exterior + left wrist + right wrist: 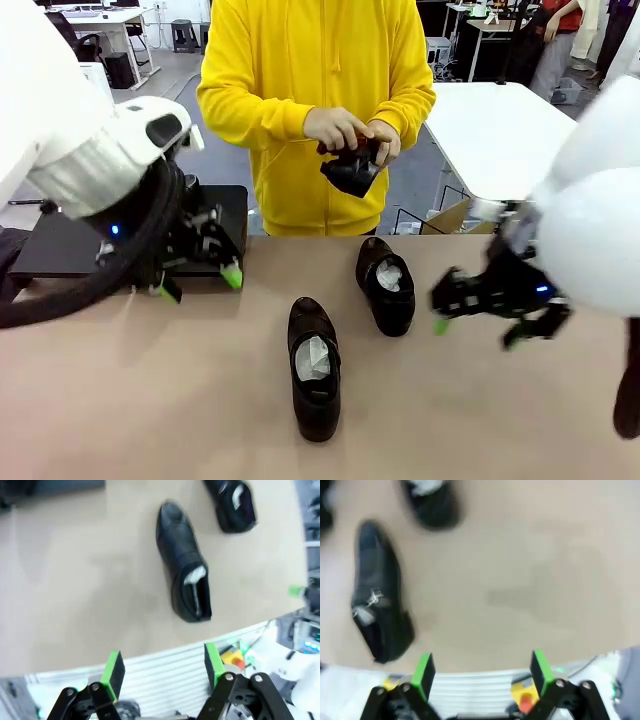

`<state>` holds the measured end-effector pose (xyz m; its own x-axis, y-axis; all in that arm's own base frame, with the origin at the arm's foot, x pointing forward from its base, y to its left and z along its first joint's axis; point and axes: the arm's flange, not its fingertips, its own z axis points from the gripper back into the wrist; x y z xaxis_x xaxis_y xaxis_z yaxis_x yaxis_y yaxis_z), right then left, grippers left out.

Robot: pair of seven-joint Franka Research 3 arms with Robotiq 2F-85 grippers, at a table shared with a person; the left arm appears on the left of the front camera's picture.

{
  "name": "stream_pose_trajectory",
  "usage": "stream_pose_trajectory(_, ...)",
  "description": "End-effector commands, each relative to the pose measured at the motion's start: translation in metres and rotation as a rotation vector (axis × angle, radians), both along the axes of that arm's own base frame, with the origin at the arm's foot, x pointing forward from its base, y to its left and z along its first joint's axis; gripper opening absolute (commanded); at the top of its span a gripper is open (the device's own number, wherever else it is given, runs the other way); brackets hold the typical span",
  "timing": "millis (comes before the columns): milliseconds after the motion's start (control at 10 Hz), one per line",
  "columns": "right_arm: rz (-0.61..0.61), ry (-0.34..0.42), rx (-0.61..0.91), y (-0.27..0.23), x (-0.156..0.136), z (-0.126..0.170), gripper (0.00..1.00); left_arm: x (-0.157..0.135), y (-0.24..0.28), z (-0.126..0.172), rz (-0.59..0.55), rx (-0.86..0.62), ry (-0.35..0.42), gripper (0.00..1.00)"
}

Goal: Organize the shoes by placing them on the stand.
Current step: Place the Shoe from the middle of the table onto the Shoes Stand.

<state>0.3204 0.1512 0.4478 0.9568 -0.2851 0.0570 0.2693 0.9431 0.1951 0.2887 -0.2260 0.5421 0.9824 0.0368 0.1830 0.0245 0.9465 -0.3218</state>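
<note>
Stand [60, 245]: ten o'clock, visible part bare.
Shoes: near shoe [314, 368] at centre and far shoe [387, 285] at one o'clock, both on the table [150, 400]; third shoe [352, 168] in the person's hands [340, 128] at twelve.
My left gripper [198, 284], my right gripper [476, 333]: released, empty.
Progress: nothing placed yet, I judge.

L arm [95, 150] in from left side, wrist angled down. L gripper [200, 283] hangs well above table, jaws wide apart, nothing btwn; green pads [114, 666] face each other across gap. R arm [600, 230] in from right side, wrist tipped down + inward. R gripper [476, 332] hangs low, jaws fully spread, empty. Grippers well apart, touching nothing.
</note>
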Motion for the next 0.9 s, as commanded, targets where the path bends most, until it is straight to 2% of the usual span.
stream_pose_trajectory(0, -0.265, 0.039, 0.02, -0.053, -0.001, -0.013, 1.0, -0.017, -0.014, -0.021, 0.059, -0.021, 0.078, 0.83)
stream_pose_trajectory(100, -0.35, 0.023, 0.033, -0.07, -0.004, -0.012, 1.0, -0.016, -0.028, -0.039, 0.083, 0.018, 0.096, 0.83)
stream_pose_trajectory(200, -0.498, 0.038, 0.036, -0.084, -0.005, -0.013, 1.0, -0.01, -0.04, -0.059, 0.121, 0.084, 0.066, 0.83)
stream_pose_trajectory(300, -0.262, 0.032, 0.008, -0.071, 0.022, 0.0, 1.0, -0.002, -0.051, -0.081, 0.127, 0.122, 0.054, 0.83)
stream_pose_trajectory(400, -0.262, 0.032, 0.008, -0.071, 0.022, 0.0, 1.0, 0.003, -0.059, -0.099, 0.138, 0.136, 0.025, 0.83)
stream_pose_trajectory(500, -0.262, 0.032, 0.008, -0.071, 0.022, 0.0, 1.0, 0.008, -0.068, -0.118, 0.101, 0.136, 0.0, 0.83)
stream_pose_trajectory(600, -0.262, 0.032, 0.008, -0.071, 0.022, 0.0, 1.0, 0.012, -0.075, -0.128, 0.043, 0.116, -0.033, 0.83)
stream_pose_trajectory(800, -0.262, 0.032, 0.008, -0.071, 0.022, 0.0, 1.0, 0.017, -0.088, -0.137, 0.005, 0.126, -0.05, 0.83)
